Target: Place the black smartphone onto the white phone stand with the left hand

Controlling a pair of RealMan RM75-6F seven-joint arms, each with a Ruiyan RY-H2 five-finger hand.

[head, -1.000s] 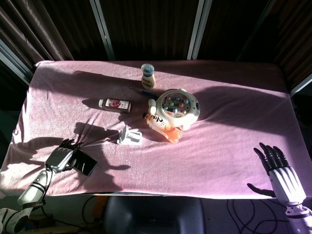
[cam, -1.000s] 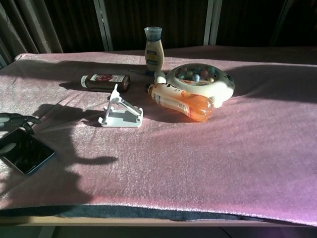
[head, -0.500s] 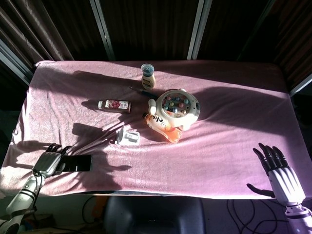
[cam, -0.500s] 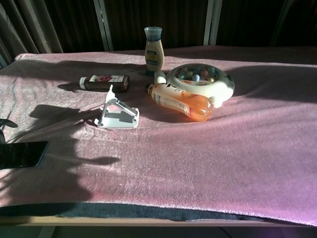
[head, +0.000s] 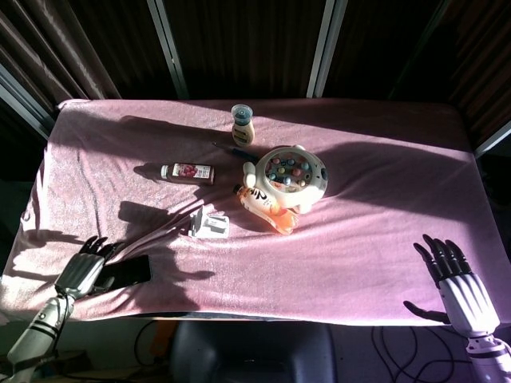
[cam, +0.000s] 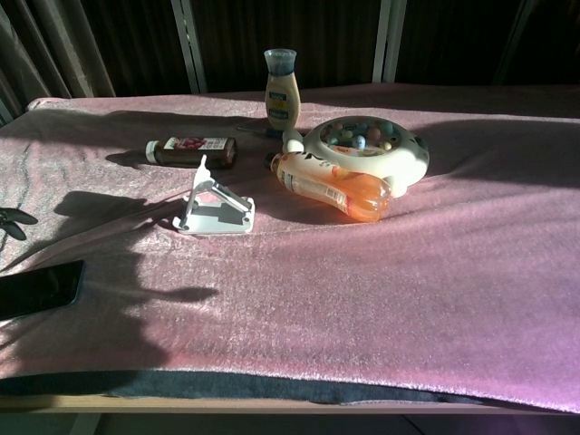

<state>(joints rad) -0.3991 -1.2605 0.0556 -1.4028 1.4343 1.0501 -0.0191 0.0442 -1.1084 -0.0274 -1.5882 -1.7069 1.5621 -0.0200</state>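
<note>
Showing fully in head view, left hand [head: 80,274] rests spread beside black smartphone [head: 128,271].

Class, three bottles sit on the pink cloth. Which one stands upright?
The cream bottle with the blue-grey cap, farthest back. The dark bottle and the orange bottle lie on their sides.
</note>
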